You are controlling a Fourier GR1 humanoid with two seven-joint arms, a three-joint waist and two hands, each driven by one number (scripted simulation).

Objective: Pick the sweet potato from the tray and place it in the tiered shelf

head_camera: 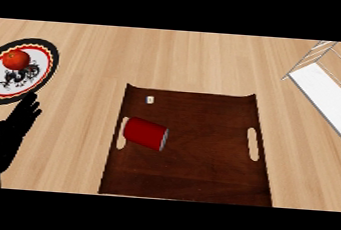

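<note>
Left robot hand point(13, 128): black, fingers straight and apart, resting at the left edge, holding nothing.
Plate point(49, 73): round, patterned with black rim, just above the hand; a red-orange fruit point(17, 59) lies on it.
Tray point(207, 164): dark brown wood, on the light wooden desk point(170, 57).
Can point(145, 133): red cylinder, lying on its side on the tray.
Tiered shelf point(330, 98): white wire, far right.
Sweet potato: I cannot see it.

only the left hand point(11, 128) shows, at the lower left of the frame: matte black, with slim tapering fingers. below it, at the frame's left edge, sit a bright blue patch and a small grey piece.
</note>
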